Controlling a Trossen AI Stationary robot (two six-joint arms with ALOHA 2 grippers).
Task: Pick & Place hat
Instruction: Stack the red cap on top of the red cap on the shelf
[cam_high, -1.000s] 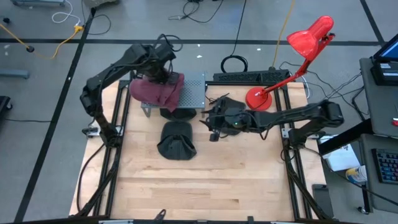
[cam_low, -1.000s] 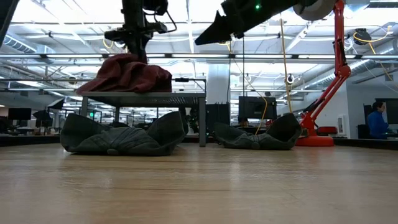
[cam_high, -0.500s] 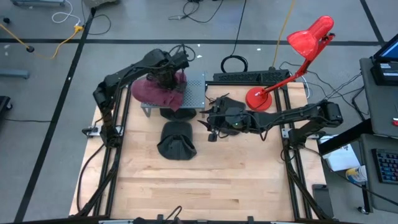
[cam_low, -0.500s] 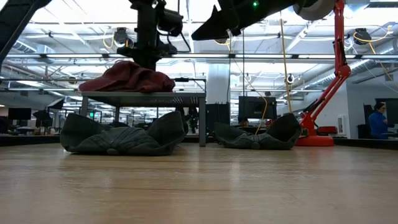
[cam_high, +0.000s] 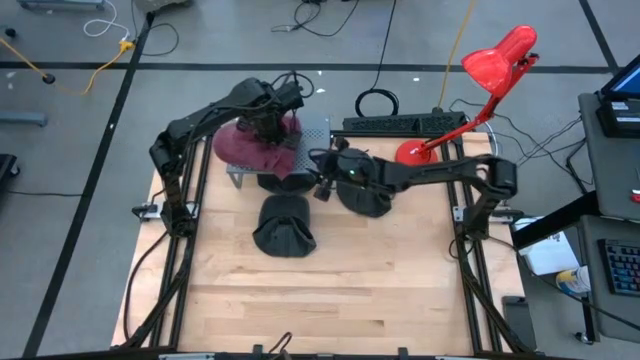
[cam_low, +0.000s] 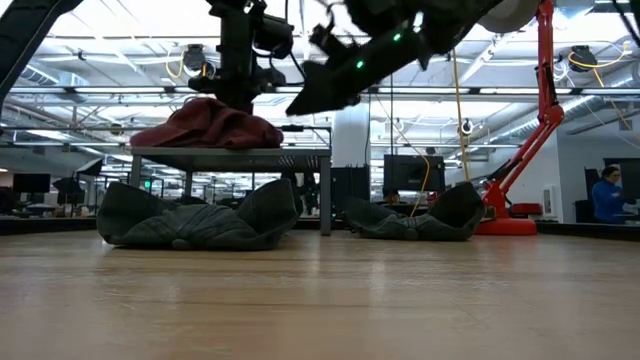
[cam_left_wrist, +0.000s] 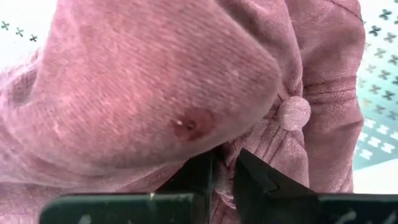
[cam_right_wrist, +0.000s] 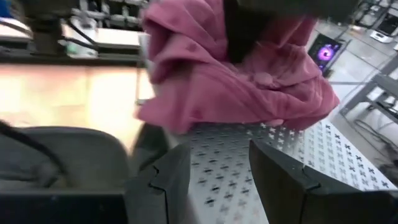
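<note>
Overhead, the red hat (cam_high: 255, 150) lies crumpled on a small perforated metal stand (cam_high: 312, 150) at the far left of the wooden surface (cam_high: 320, 290). The left hand (cam_high: 270, 128) is down on the hat's crown. The right hand (cam_high: 322, 186) reaches in from the right and hangs by the stand's near right corner, apart from the hat. Three dark hats lie on the surface: one (cam_high: 283, 226) partly under the stand, one in front of it, another (cam_high: 368, 198) under the right arm. A red desk lamp (cam_high: 470, 95) stands at the far right.

From table height, the red hat (cam_low: 208, 126) sits heaped on the stand (cam_low: 230, 155), with the left hand (cam_low: 238, 100) pressed into its top. The right hand (cam_low: 315, 95) hovers above the stand's right end. The dark hats (cam_low: 195, 220) (cam_low: 415, 222) rest below. A person (cam_low: 606, 195) sits far off on the right.

At the left wrist, the dark fingers (cam_left_wrist: 193, 180) are nearly together, pinching a fold of red fabric (cam_left_wrist: 161, 93) beside its top button (cam_left_wrist: 293, 113).

At the right wrist, the two fingers (cam_right_wrist: 171, 177) stand parted with nothing between them, over the perforated plate (cam_right_wrist: 230, 168), the red hat (cam_right_wrist: 217, 81) just beyond.
</note>
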